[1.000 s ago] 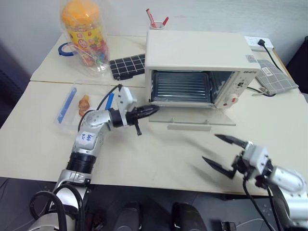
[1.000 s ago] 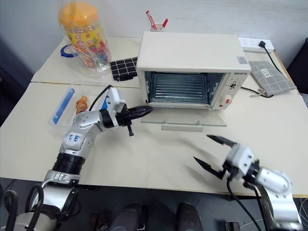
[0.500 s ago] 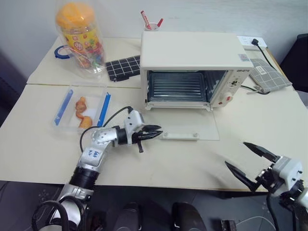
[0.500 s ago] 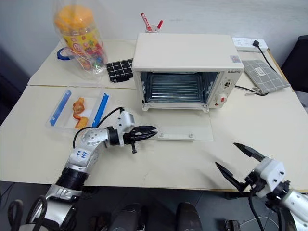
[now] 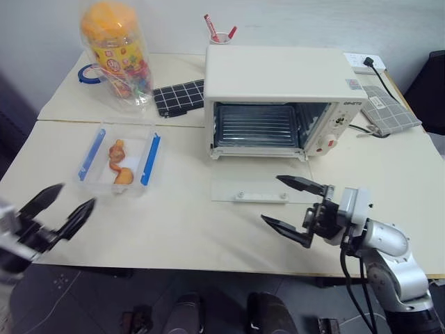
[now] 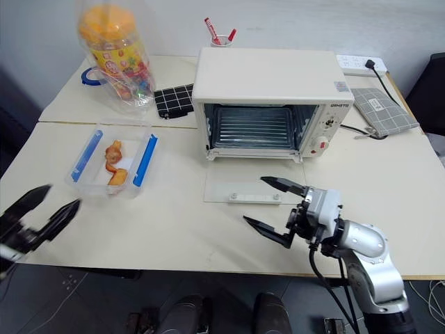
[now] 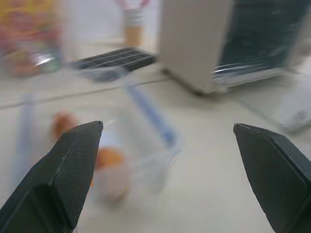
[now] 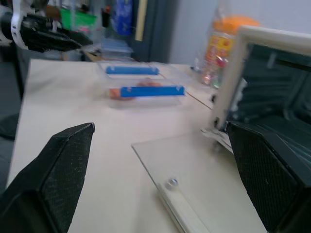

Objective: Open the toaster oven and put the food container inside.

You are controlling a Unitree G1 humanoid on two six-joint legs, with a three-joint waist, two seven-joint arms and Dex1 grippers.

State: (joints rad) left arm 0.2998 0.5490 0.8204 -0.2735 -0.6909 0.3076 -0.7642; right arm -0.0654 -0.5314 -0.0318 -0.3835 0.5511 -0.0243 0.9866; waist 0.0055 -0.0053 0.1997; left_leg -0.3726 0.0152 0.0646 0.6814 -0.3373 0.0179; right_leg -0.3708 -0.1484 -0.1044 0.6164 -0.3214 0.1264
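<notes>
One toaster oven (image 5: 285,97) with door folded flat, one food container (image 5: 119,158), left gripper (image 5: 57,213) and right gripper (image 5: 290,209) both spread, empty

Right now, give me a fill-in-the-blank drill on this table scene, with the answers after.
1. The oven door lies ____ on the table.
2. The container has two ____ side clips.
3. The right gripper has its jaws ____.
4. The container sits to the oven's ____.

Answers: open flat; blue; open; left
</notes>
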